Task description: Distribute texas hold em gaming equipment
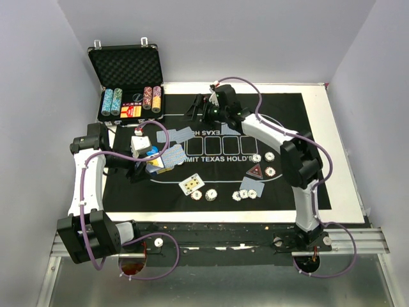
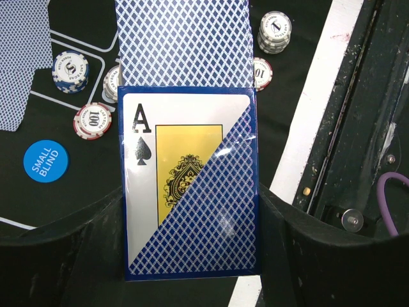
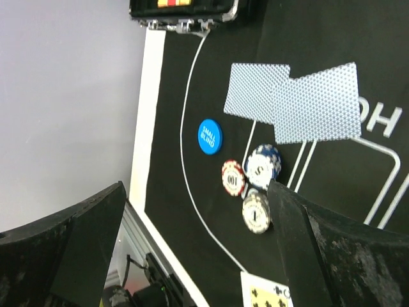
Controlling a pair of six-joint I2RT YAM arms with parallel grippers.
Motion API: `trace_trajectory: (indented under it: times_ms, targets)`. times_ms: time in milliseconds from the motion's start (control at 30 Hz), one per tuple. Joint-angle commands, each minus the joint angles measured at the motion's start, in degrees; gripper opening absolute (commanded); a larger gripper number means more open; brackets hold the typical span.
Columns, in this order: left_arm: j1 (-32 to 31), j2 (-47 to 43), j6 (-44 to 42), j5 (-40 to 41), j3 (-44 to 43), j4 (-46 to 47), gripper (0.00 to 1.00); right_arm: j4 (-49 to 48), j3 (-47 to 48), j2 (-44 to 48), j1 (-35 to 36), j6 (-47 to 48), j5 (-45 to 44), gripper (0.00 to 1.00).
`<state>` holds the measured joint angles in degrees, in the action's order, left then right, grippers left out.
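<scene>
My left gripper [image 2: 192, 204] is shut on a blue card box [image 2: 185, 185] printed with an ace of spades, and a blue-backed card [image 2: 182, 41] sticks out of its top. It hangs over the mat's left side [image 1: 142, 152]. Beneath it lie poker chips [image 2: 92, 119] and the blue small blind button [image 2: 46, 160]. My right gripper [image 3: 197, 188] is open and empty, above the far side of the mat [image 1: 197, 109]. Two blue-backed cards [image 3: 316, 112] lie face down, with chips [image 3: 256, 212] near them. A dark red triangular marker [image 1: 255, 171] sits at the right among chips [image 1: 270, 171].
The black mat [image 1: 287, 115] covers most of the table. An open foam-lined case [image 1: 128, 67] with chip stacks stands at the back left. A face-up card [image 1: 192, 184] and more chips [image 1: 209, 194] lie near the mat's front edge.
</scene>
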<state>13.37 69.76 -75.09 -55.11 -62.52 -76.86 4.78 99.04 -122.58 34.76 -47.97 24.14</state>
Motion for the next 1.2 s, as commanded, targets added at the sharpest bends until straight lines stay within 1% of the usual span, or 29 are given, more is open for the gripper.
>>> trace_trajectory:
  times_ms: [0, 67, 133, 200, 267, 333, 433, 500, 567, 667, 733, 767, 833, 1000, 1167]
  targets:
    - [-0.18, -0.85, -0.67, -4.04, -0.58, -16.04, 0.12, 0.75, -4.32, 1.75, 0.13, 1.91, -1.12, 1.0]
    - [-0.18, -0.41, -0.15, -4.47, -1.02, -16.04, 0.12, 5.31, 0.69, -2.46, 0.13, 3.05, -0.59, 1.0]
    - [-0.27, -0.76, 0.2, -4.65, -1.29, -16.04, 0.12, 3.59, -0.51, -2.66, 0.13, 1.83, 0.2, 1.0]
    - [-0.27, -1.64, -0.4, -4.57, -0.85, -16.04, 0.12, -2.11, -5.76, 0.57, 0.04, 0.25, 0.82, 1.0]
    - [-0.18, -1.56, -0.67, -4.83, -0.58, -16.04, 0.12, -4.16, -9.99, 4.36, -0.05, -0.46, 1.52, 1.0]
    - [-0.18, -0.77, -0.32, -5.18, -0.93, -16.04, 0.12, -8.89, -14.56, 8.22, -0.05, -1.77, 3.62, 1.0]
    - [-0.36, -0.32, -0.67, -5.18, -0.94, -16.04, 0.12, -17.84, -24.66, 15.42, -0.13, -7.21, 6.61, 1.0]
    - [-0.36, -0.32, -1.2, -5.18, -0.76, -16.04, 0.12, -22.86, -28.89, 18.77, -0.05, -10.64, 8.46, 1.0]
    - [-0.27, -0.06, -1.11, -5.27, -0.76, -16.04, 0.12, -24.28, -31.88, 22.02, 0.04, -12.41, 8.47, 1.0]
    - [-0.27, -0.32, -1.03, -5.27, -0.67, -16.04, 0.12, -23.85, -34.96, 25.63, 0.04, -13.12, 8.03, 1.0]
    - [-0.27, -0.5, -1.11, -5.09, -0.5, -15.95, 0.12, -26.29, -37.07, 27.3, 0.3, -15.39, 8.46, 1.0]
    - [-0.36, -0.59, -1.11, -5.01, -0.41, -15.95, 0.12, -27.79, -37.69, 27.83, 0.74, -16.19, 8.73, 1.0]
    - [-0.45, -0.59, -0.94, -4.65, -0.41, -16.04, 0.12, -27.46, -37.18, 28.02, 2.58, -15.59, 8.64, 1.0]
    - [-0.36, -0.76, -0.5, -4.21, -0.5, -16.04, 0.12, -20.52, -32.96, 25.21, 8.38, -10.67, 6.8, 1.0]
    - [-0.45, -1.03, -0.06, -3.51, -0.41, -16.04, 0.12, -21.04, -33.3, 23.71, 10.15, -10.66, 5.92, 1.0]
